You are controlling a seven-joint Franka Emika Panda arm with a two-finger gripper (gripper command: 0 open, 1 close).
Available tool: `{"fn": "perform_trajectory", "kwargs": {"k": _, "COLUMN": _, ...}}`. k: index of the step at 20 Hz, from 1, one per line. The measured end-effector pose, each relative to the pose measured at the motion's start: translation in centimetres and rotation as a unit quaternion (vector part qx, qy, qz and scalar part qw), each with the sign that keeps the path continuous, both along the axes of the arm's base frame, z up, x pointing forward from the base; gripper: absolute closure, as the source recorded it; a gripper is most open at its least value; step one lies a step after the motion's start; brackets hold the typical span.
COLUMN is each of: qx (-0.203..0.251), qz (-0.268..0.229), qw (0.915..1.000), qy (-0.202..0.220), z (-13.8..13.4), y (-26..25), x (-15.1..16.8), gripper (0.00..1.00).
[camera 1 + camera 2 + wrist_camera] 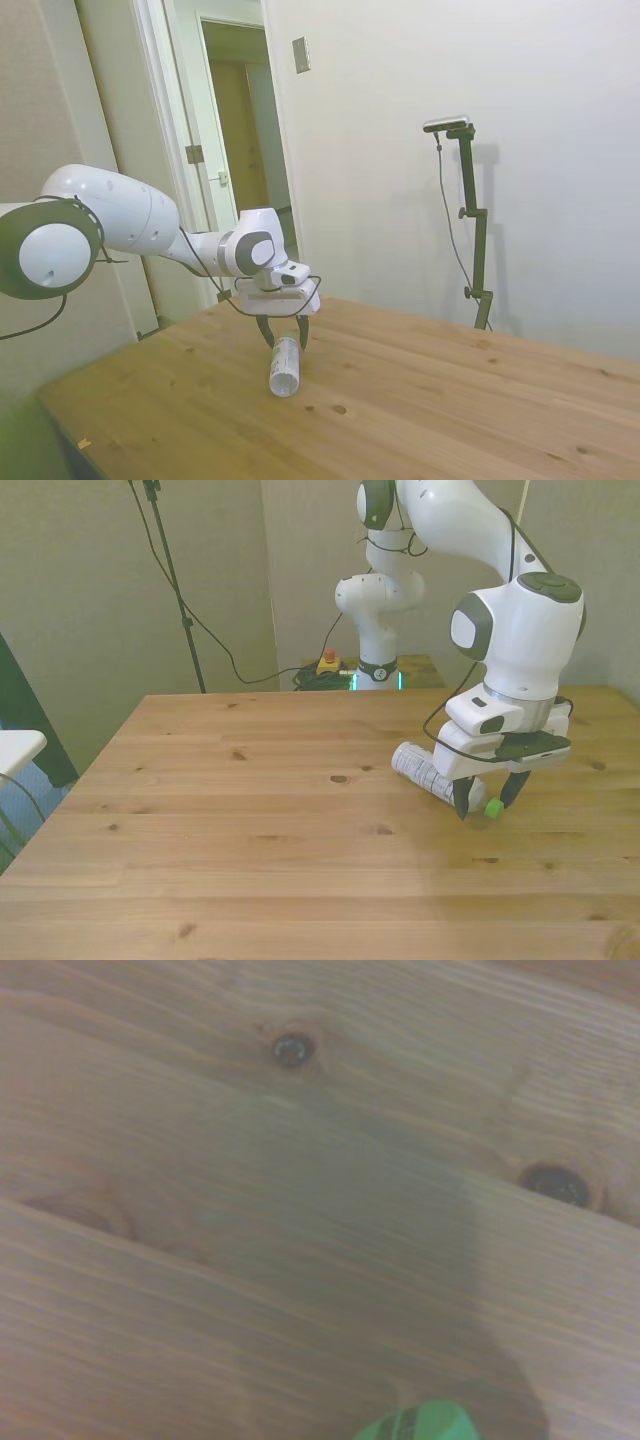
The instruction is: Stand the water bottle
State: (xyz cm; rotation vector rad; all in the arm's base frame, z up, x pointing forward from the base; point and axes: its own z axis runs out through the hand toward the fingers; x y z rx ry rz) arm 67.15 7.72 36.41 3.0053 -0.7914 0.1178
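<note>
The water bottle (432,772) lies on its side on the wooden table (250,840) toward the front view's right, green cap (493,806) nearest the camera, base farther back. The gripper (491,802) straddles its cap end, fingers wide open around the neck. The white label's print is too small to read

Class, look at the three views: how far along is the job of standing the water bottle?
Done: the gripper has reached the water bottle, its fingers straddling the green cap end. In hand: positioning the gripper there for the grasp; whether the fingers already press the bottle is unclear. Left: the bottle lies on its side on the wooden table, so tipping it upright and releasing remain.
</note>
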Motion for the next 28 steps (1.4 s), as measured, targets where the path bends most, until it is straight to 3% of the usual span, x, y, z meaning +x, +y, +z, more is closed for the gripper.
{"fn": "perform_trajectory", "kwargs": {"k": 18, "qx": 0.013, "qz": -0.024, "qw": 0.9995, "qy": 0.012, "z": 0.2, "y": -1.8, "x": 1.3, "gripper": 1.00}}
{"fn": "perform_trajectory", "kwargs": {"k": 23, "qx": 0.030, "qz": -0.081, "qw": 0.9962, "qy": -0.002, "z": 2.1, "y": -4.1, "x": 2.4, "gripper": 1.00}}
{"fn": "perform_trajectory", "kwargs": {"k": 28, "qx": 0.034, "qz": -0.171, "qw": 0.9828, "qy": -0.061, "z": 5.9, "y": -5.4, "x": 3.2, "gripper": 1.00}}
